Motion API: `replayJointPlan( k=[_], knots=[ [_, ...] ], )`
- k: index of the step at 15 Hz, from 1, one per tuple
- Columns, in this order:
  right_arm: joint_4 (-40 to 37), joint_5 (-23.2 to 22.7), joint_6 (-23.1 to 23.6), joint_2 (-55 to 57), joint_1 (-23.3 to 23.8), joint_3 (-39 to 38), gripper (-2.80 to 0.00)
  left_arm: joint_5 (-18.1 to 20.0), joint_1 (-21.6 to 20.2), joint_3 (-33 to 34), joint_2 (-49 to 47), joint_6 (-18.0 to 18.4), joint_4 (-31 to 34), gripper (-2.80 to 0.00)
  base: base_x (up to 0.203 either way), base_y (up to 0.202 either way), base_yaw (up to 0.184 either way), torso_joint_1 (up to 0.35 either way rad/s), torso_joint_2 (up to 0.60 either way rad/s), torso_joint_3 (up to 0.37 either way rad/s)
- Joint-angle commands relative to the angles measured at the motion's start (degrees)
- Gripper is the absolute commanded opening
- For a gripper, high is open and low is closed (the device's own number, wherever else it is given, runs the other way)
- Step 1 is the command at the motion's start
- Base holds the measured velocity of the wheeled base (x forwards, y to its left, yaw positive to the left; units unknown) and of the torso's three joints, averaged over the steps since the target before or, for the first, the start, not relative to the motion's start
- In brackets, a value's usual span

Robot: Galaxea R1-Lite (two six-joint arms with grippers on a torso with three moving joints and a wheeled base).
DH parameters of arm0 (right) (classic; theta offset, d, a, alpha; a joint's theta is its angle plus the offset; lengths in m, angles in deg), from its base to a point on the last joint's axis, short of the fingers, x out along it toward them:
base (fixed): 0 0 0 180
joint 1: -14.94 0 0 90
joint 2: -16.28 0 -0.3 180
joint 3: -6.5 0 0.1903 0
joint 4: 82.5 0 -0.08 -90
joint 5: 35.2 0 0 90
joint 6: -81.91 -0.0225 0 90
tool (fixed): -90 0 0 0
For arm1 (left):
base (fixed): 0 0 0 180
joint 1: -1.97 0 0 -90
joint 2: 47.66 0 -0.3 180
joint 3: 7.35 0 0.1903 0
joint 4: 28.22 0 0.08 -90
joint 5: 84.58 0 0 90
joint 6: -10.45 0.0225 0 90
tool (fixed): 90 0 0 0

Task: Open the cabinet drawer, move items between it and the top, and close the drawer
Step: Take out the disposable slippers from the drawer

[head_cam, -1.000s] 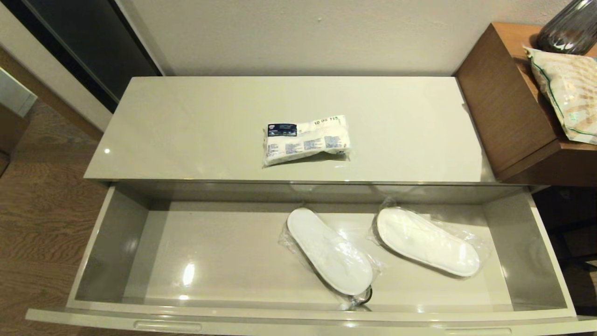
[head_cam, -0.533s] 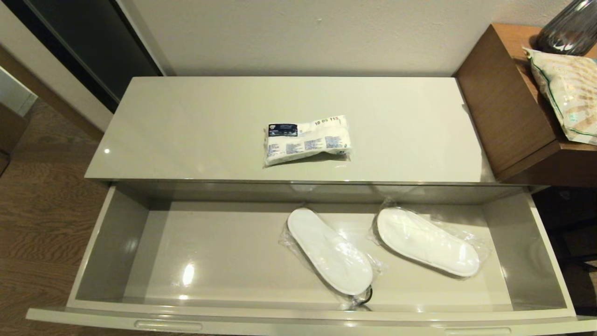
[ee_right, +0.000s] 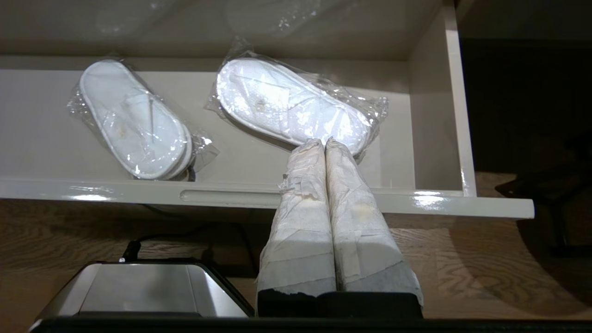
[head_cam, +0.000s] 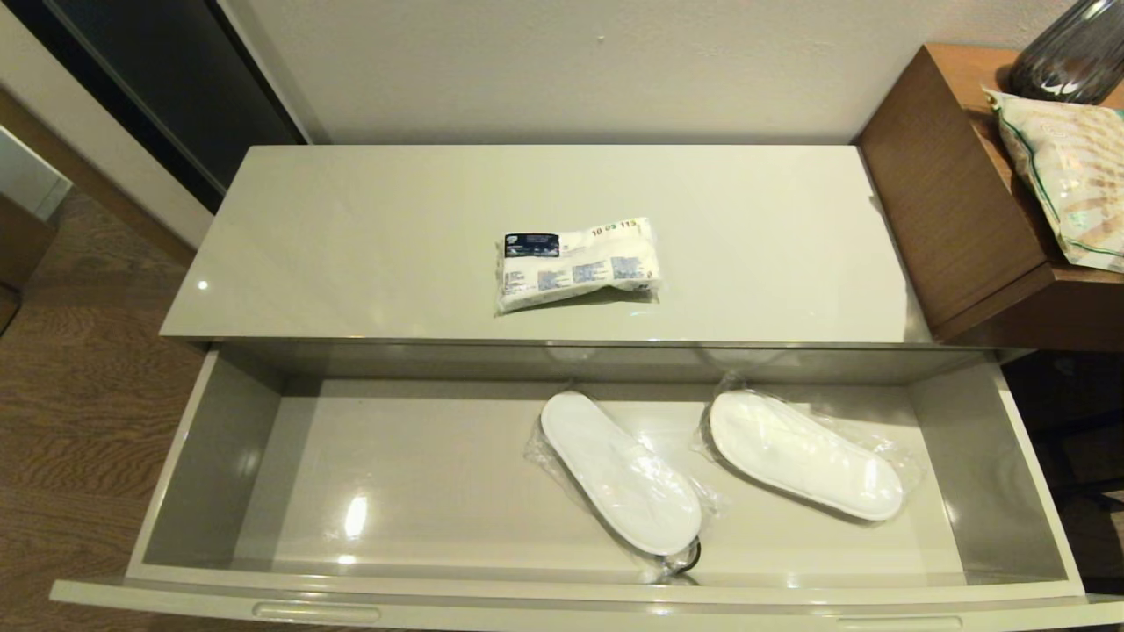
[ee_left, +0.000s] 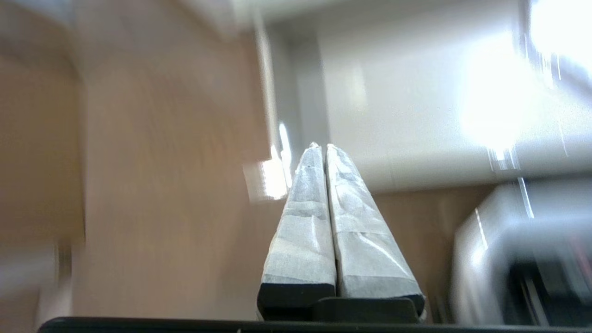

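Observation:
The cabinet drawer (head_cam: 562,597) stands pulled fully out, its slot handles along the front edge. Two white slippers in clear plastic lie inside, one near the middle (head_cam: 620,474) and one toward the right (head_cam: 803,454). The white packet with the dark blue label (head_cam: 575,262) rests on the cream cabinet top (head_cam: 351,237). Neither gripper shows in the head view. My right gripper (ee_right: 325,141) is shut and empty, held in front of the drawer's front edge (ee_right: 138,192) near the right slipper (ee_right: 291,104). My left gripper (ee_left: 321,145) is shut and empty, off to the side over wooden floor.
A taller brown wooden unit (head_cam: 957,202) stands right of the cabinet, carrying a green-striped beige bag (head_cam: 1067,175) and a dark glass vase (head_cam: 1076,53). Wood floor (head_cam: 79,395) lies to the left. A grey part of the robot's base (ee_right: 138,289) sits below the right gripper.

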Motion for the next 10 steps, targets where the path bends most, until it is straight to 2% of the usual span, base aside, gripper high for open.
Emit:
replayJointPlan(
  k=[1, 3, 4, 6, 7, 8, 10],
  knots=[
    [0.0, 0.0, 0.0, 0.0, 0.0, 0.0, -2.80, -0.8, 2.6, 12.0, 5.0, -0.1, -29.1, -2.80, 0.000, 0.000, 0.000, 0.000, 0.00, 0.000],
    [0.0, 0.0, 0.0, 0.0, 0.0, 0.0, -2.80, 1.8, 3.0, 18.5, 14.9, -0.2, -30.2, -2.80, 0.000, 0.000, 0.000, 0.000, 0.00, 0.000],
    [0.0, -0.1, 0.2, 0.0, 0.0, 0.0, -2.80, 1.3, 3.1, 23.3, 18.8, -0.6, -32.7, -2.80, 0.000, 0.000, 0.000, 0.000, 0.00, 0.000],
    [0.0, 0.0, 0.0, 0.0, 0.0, 0.0, -2.80, -2.5, 3.3, 31.9, 20.6, -3.7, -37.6, -2.80, 0.000, 0.000, 0.000, 0.000, 0.00, 0.000],
    [0.0, 0.0, 0.1, 0.0, 0.0, 0.0, -2.80, -1.8, 3.4, 33.2, 20.5, -6.1, -41.0, -2.80, 0.000, 0.000, 0.000, 0.000, 0.00, 0.000],
    [0.0, 0.0, 0.0, 0.0, 0.0, 0.0, -2.80, 0.4, 3.4, 34.6, 20.4, -6.7, -41.6, -2.80, 0.000, 0.000, 0.000, 0.000, 0.00, 0.000],
    [0.0, 0.0, 0.0, 0.0, 0.0, 0.1, -2.80, 2.4, 3.4, 36.9, 20.4, -7.5, -39.3, -2.80, 0.000, 0.000, 0.000, 0.000, 0.00, 0.000]
  ],
)
